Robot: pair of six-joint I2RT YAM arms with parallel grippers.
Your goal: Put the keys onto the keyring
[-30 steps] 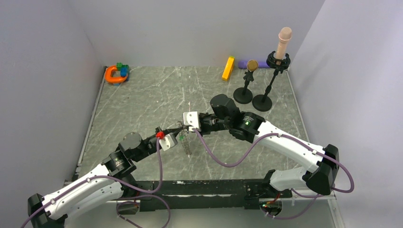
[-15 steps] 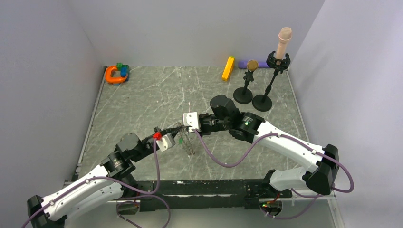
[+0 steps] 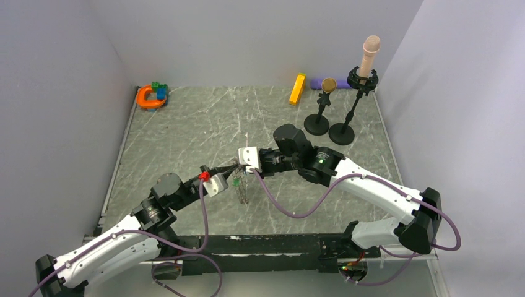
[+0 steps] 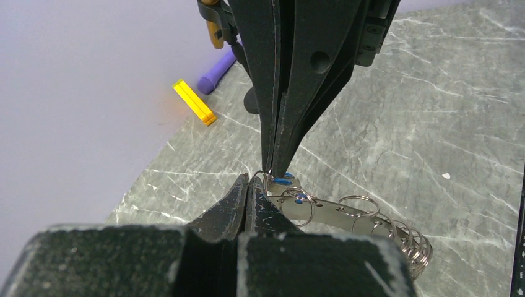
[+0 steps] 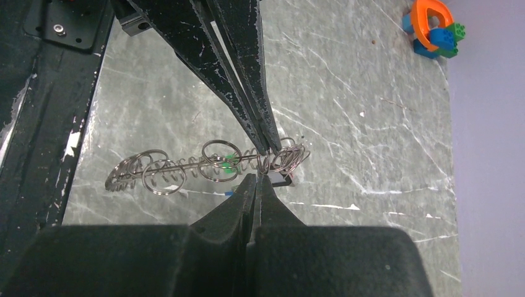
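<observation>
Silvery wire at one end of the keyring (image 4: 334, 207) sat nipped in the left gripper (image 4: 249, 180), its jaws pressed together. The right gripper (image 5: 255, 180), likewise closed tight, met it tip to tip. The left wrist view showed a blue key (image 4: 283, 181), the right wrist view a green key (image 5: 230, 162), both on the ring above mid-table (image 3: 186, 124).

Silvery keyring (image 5: 186, 166) edge-on, green key (image 5: 230, 162) amid its loops

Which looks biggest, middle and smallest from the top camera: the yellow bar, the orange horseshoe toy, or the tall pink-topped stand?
1. Tall stand, clearly the largest.
2 and 3. Orange horseshoe toy and yellow bar look about alike. The bar is longer and the toy is wider.
</observation>
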